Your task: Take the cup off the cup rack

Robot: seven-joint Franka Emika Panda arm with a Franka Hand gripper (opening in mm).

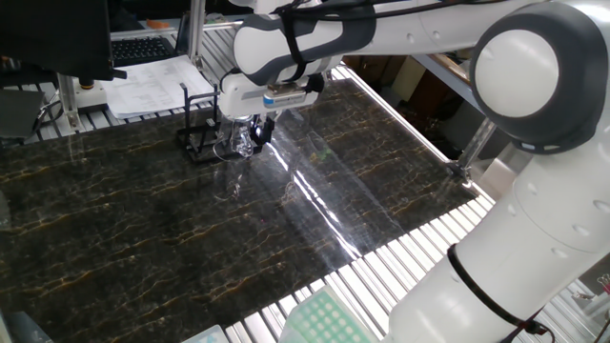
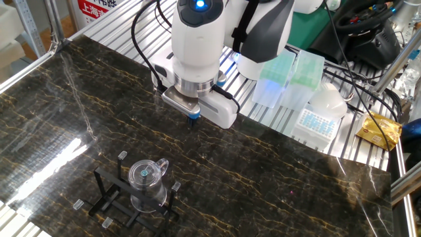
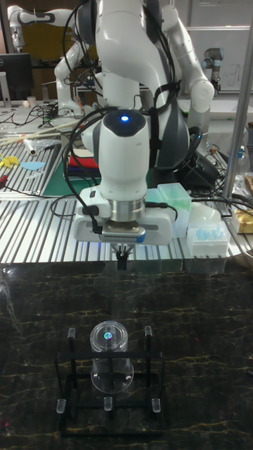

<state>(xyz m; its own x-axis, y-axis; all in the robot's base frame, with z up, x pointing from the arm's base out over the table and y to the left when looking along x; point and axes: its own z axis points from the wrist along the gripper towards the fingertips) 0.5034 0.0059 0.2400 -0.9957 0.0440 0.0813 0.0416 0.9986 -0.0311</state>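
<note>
- Sitting upside down on the cup rack (image 2: pixel 131 197), the cup (image 2: pixel 147 185) has its round base turned up and its rim near the rack base, probably because a peg goes inside it and keeps it in place.
- The cup is in the middle of the rack, and its handle points away from the rack toward the robot side.
- The rack is of thin black wire with light tips on its pegs; in the tall fixed view I count about 5 such tips around the cup (image 3: pixel 110 360), but I cannot be sure of the full number.
- The gripper (image 2: pixel 192 119) hangs above the table (image 2: pixel 276 171), well apart from the rack (image 3: pixel 109 383) and beyond it, on the side of the robot base.
- Its 2 fingers point straight down and look pressed together with nothing between them; I judge it closed and empty.
- I see 1 cup, 1 rack and 1 gripper.
- As I judge it, the task is not yet begun on the cup: the gripper must open, come over the rack, and take the cup at its handle or wall, then lift straight up so that the peg does not catch.
</note>
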